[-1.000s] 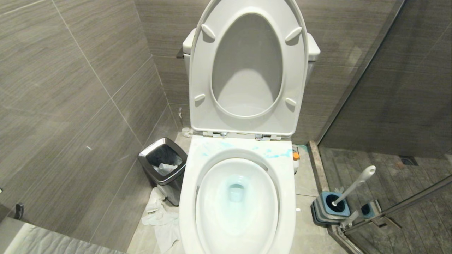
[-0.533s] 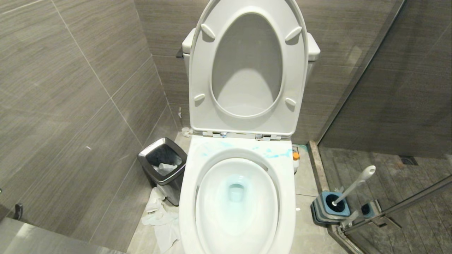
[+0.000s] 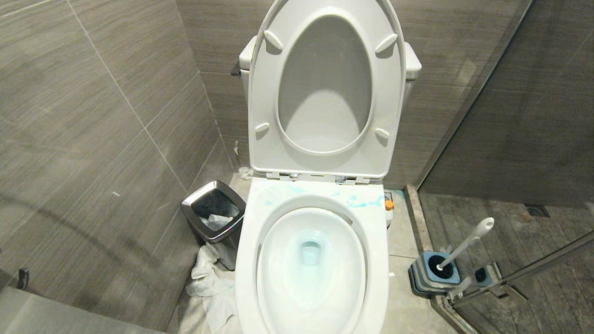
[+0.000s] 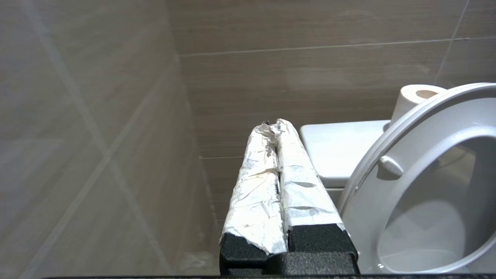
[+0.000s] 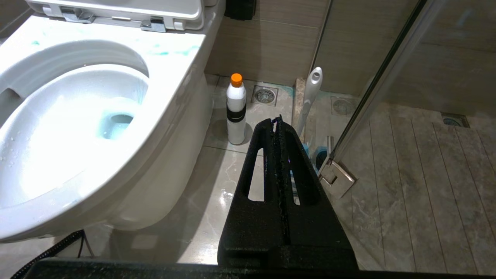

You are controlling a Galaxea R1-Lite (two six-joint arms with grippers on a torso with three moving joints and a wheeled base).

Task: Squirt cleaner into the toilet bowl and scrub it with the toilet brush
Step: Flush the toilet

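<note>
1. Toilet bowl (image 3: 311, 260): landmark. White glazed ceramic, seat and lid raised; blue liquid in the water and smeared on the rim near the hinges.
2. Right tool (image 5: 277, 121): black fingers pressed together, holding nothing; low beside the bowl, pointing toward the bottle.
3. Left tool (image 4: 276, 124): tape-wrapped fingers pressed together, empty; raised beside the lifted seat, facing the cistern.
4. Toilet brush (image 3: 466, 243): on the floor right of the bowl, leaning in its striped holder (image 3: 429, 276). Likely light and stiff; best taken on the slim handle below its flattened end.
5. Cleaner bottle (image 5: 236, 110): upright on the floor right of the bowl, near the back wall. Probably light, smooth, squeezable; take it round the middle.
6. Bin (image 3: 213, 220): left of the bowl, crumpled paper at its foot.
7. Paper roll (image 4: 414, 99): on the cistern.
8. Change from a second ago: the left tool has risen and moved sideways; nothing else listed has changed.
</note>
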